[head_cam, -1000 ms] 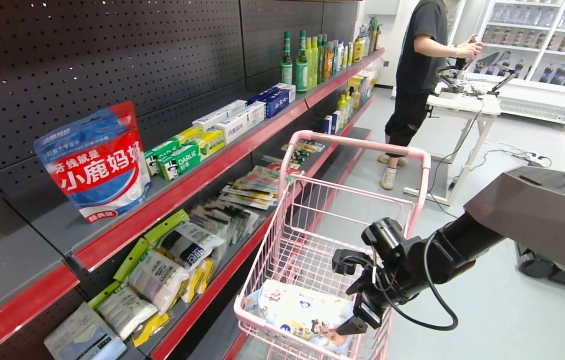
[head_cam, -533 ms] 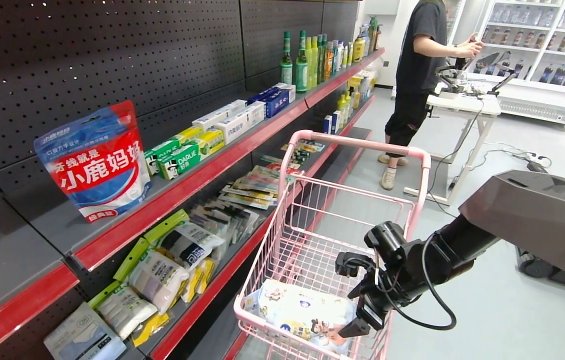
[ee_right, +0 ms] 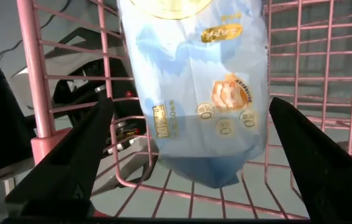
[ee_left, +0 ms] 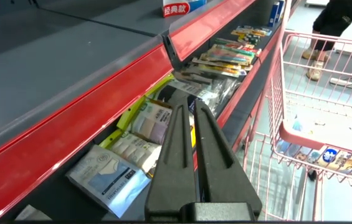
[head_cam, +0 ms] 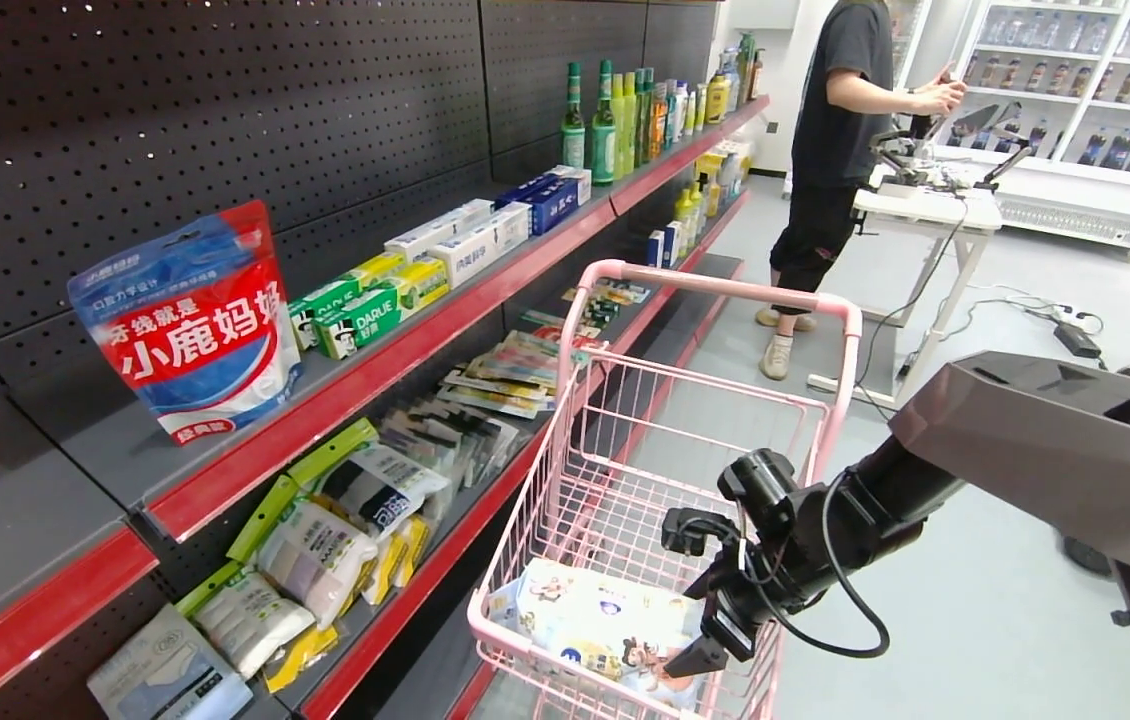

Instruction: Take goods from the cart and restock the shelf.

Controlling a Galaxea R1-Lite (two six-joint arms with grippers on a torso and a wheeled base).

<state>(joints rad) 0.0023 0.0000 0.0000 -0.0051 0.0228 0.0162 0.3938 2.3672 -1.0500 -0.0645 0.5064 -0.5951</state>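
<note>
A pink wire cart (head_cam: 725, 292) stands beside the red-edged shelf (head_cam: 395, 365). In its basket lies a pale blue and white pack of goods (head_cam: 595, 620), printed with cartoon figures. My right gripper (head_cam: 700, 648) hangs just above the near end of that pack, pointing down into the basket. In the right wrist view its black fingers (ee_right: 70, 162) are spread wide on either side of the blue pack (ee_right: 194, 81), so the right gripper (ee_right: 188, 162) is open and not touching it. My left gripper (ee_left: 192, 106) is nearly shut, pointing at the lower shelf's packets (ee_left: 144, 124).
The upper shelf holds a big blue and red bag (head_cam: 190, 320), toothpaste boxes (head_cam: 365, 300) and bottles (head_cam: 625, 115) farther along. Flat packets (head_cam: 325, 540) crowd the lower shelf. A white table (head_cam: 925, 215) stands beyond the cart, with open floor to the right.
My right arm has shifted slightly left and lower over the cart's basket. The pack has not moved.
</note>
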